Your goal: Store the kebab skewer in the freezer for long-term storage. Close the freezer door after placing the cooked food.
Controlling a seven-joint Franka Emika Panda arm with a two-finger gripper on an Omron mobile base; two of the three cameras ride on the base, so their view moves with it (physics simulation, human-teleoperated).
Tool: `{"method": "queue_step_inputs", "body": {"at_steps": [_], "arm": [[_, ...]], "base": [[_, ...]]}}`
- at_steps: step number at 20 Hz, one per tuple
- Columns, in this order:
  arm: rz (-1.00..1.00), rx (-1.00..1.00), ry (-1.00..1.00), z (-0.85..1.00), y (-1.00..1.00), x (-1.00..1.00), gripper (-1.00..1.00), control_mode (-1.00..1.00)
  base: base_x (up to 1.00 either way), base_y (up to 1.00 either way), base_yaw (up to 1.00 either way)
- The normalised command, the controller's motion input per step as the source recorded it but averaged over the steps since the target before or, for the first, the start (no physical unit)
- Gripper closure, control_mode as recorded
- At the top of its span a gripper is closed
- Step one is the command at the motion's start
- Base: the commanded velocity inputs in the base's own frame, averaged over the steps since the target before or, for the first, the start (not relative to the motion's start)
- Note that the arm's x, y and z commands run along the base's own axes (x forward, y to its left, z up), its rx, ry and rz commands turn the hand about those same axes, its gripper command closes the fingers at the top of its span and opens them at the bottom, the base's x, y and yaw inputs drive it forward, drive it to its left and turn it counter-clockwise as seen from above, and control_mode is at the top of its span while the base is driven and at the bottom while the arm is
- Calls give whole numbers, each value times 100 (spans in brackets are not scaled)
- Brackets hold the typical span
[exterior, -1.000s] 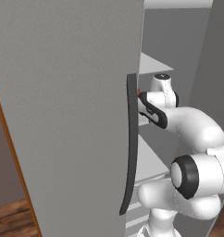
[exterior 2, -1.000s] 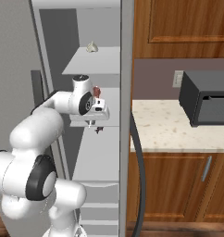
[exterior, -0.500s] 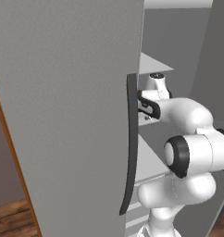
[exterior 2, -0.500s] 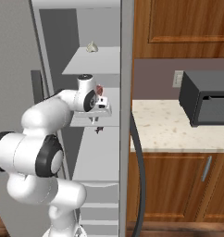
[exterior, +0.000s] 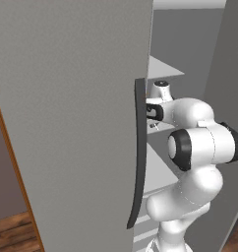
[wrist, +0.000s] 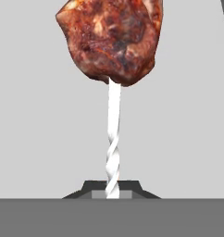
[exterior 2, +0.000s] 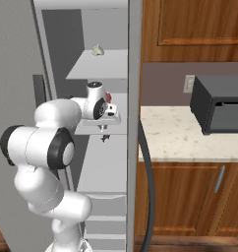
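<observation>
Arm reaching farther in; one kebab skewer (wrist: 113,92) gripped.

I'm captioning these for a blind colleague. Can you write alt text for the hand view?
A kebab skewer runs up the frame from between the closed jaws at the bottom, its thin pale twisted stick ending in a large reddish-brown meat chunk at the top. Behind it is a plain light-grey surface.
</observation>
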Motion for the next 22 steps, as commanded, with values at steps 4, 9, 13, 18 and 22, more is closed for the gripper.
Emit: {"method": "queue_step_inputs", "body": {"at_steps": [4,9,13,18,22], "arm": [[0,0,0,-16,1,32,100,-100],[0,0,1,-16,1,30,100,-100],[0,0,0,-21,4,20,100,-100],[0,0,0,-19,0,40,100,-100],[0,0,0,-12,11,24,100,-100]], "base": [[0,0,0],[0,0,0],[0,0,0],[0,0,0],[0,0,0]]}}
